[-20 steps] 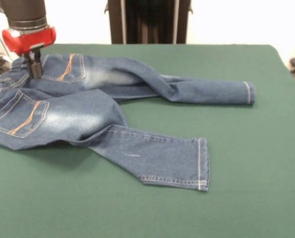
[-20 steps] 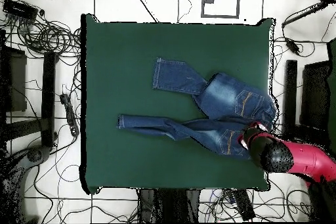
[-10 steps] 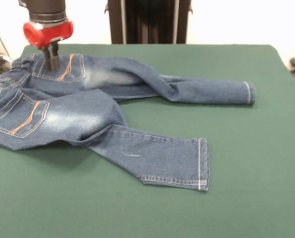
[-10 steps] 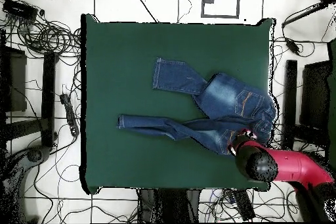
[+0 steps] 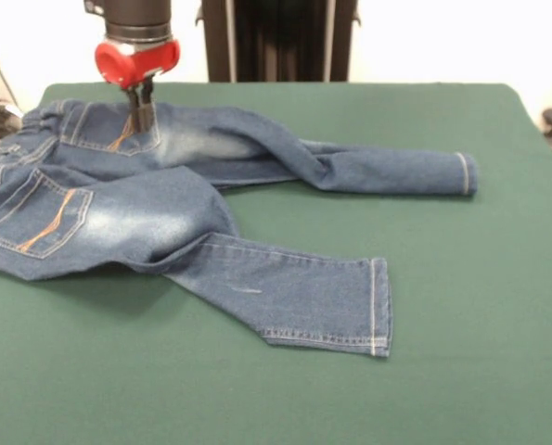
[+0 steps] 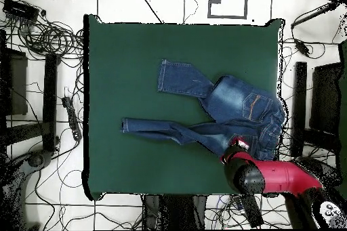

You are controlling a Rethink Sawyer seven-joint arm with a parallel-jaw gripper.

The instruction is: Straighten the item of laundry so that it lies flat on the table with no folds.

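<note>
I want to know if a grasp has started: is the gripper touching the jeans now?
Cannot tell. In the front view the gripper overlaps the jeans at the far back pocket, with no clear contact or gap. Overhead, the arm hides the spot.

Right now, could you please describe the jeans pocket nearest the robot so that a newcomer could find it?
On the dark green felt table lies a small pair of blue denim jeans. The orange-stitched back pocket lies at their far waistband end, and, unlike the nearer pocket, has the red-collared end effector at it.
</note>
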